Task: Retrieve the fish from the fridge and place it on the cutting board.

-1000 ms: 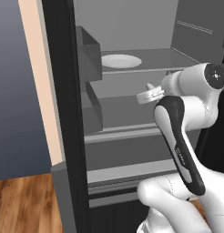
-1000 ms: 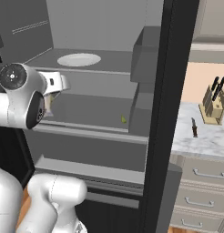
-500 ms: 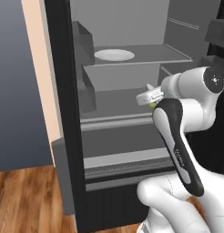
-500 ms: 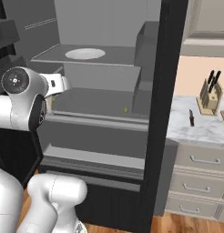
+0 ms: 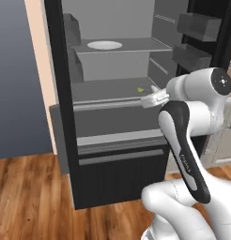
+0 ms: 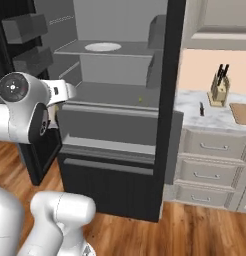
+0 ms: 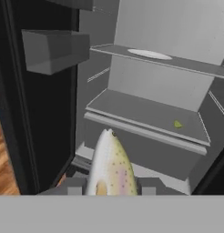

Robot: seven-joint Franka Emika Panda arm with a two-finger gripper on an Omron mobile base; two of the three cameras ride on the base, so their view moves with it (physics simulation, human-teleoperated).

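A speckled silvery fish [image 7: 110,166] with a yellowish belly stands up between my fingertips [image 7: 73,186] in the hand view, and my gripper [image 7: 109,187] is shut on it. The black-framed fridge [image 5: 56,93] stands open in front, with grey shelves and door bins. In the left base view my gripper [image 5: 149,99] hangs just outside the fridge, level with its middle shelf. The cutting board [image 6: 242,113] lies on the marble counter at the right edge of the right base view, far from the gripper.
A white plate [image 5: 104,45] sits on the upper shelf. A small yellow-green thing [image 7: 177,124] lies on the middle shelf. A knife block [image 6: 218,90] and a dark-handled knife [image 6: 202,108] stand on the counter left of the board. The fridge door [image 6: 25,60] with bins is at the left.
The whole picture has shifted: the base has backed away from the fridge, and more of the counter with the board shows in the right base view. The gripper stays shut on the fish.
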